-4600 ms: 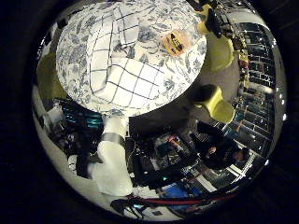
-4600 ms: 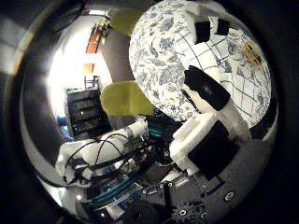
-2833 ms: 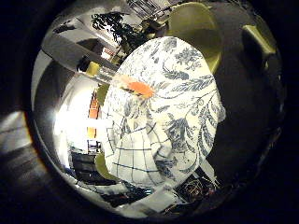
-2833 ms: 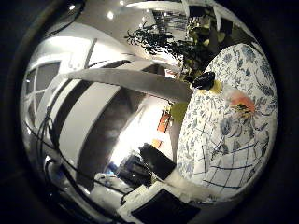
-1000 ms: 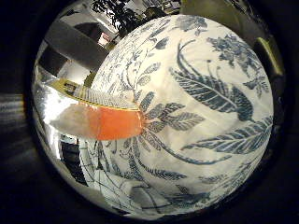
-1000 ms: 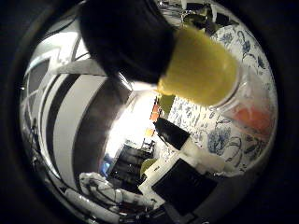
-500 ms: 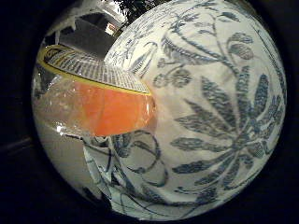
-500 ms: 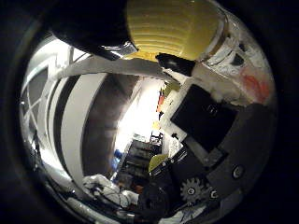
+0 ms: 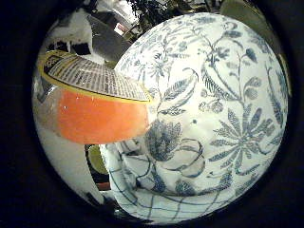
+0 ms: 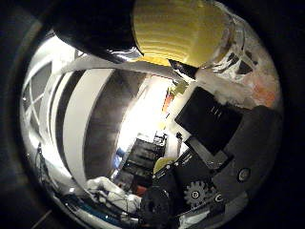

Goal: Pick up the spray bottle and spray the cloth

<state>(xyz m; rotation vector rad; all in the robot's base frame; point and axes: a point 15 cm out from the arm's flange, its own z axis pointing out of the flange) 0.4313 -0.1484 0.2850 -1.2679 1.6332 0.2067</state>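
Orange liquid fills the clear plastic spray bottle [image 9: 95, 107] I see close against my palm on the blue-floral white tablecloth [image 9: 223, 109], the white grid-checked cloth [image 9: 142, 190] just beside it, my hand [image 10: 214, 143] seemingly curling round its yellow collar.

A: Strong bulging bends everything towards the dark round borders. The spray bottle [image 9: 95, 107] sits so close it's soft and out of focus, yet evenly lit.

B: Thumb side, a blown-out glare fills the far doorway [image 10: 145, 114]; the hand [image 10: 224, 157] stays shadowed against it.
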